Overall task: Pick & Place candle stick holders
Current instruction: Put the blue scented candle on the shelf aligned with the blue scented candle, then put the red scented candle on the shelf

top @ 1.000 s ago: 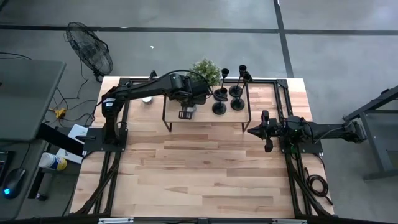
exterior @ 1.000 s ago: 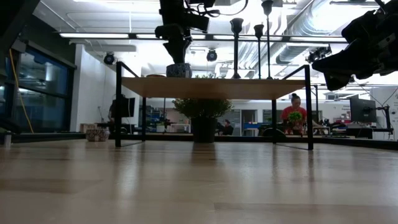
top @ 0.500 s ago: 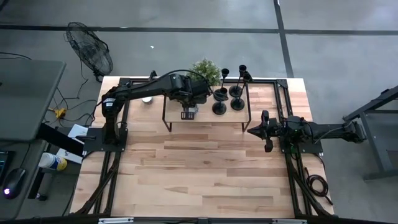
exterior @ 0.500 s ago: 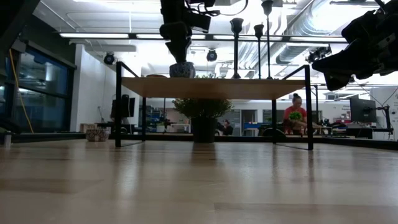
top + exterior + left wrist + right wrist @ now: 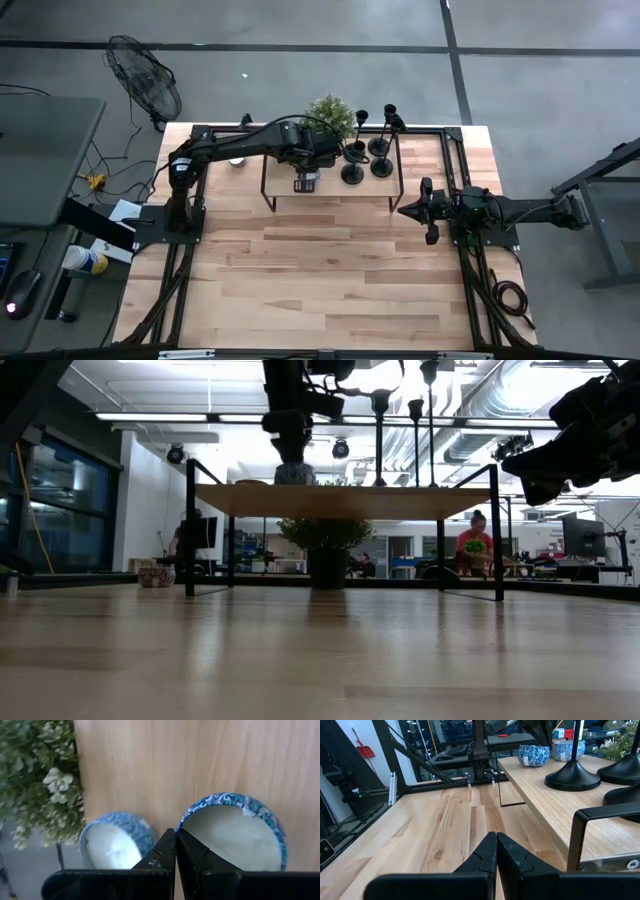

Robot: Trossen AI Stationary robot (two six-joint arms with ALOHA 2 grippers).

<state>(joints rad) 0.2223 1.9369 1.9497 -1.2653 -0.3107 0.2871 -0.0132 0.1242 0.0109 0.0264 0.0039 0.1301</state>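
Standing at the far right of the raised wooden shelf: four matte-black candle stick holders, likely stiff, top-heavy, best pinched low on the stem; left gripper and right gripper both shut, empty.

The high view looks straight down on the whole table from well above, taking in the floor around it. The low view sits at tabletop level, facing level across the wood to the shelf and the room behind. The left wrist view points down, close over the shelf top beside two candles and the plant. The right wrist view looks level along the table past the shelf's edge toward the holders. All four views share the shelf
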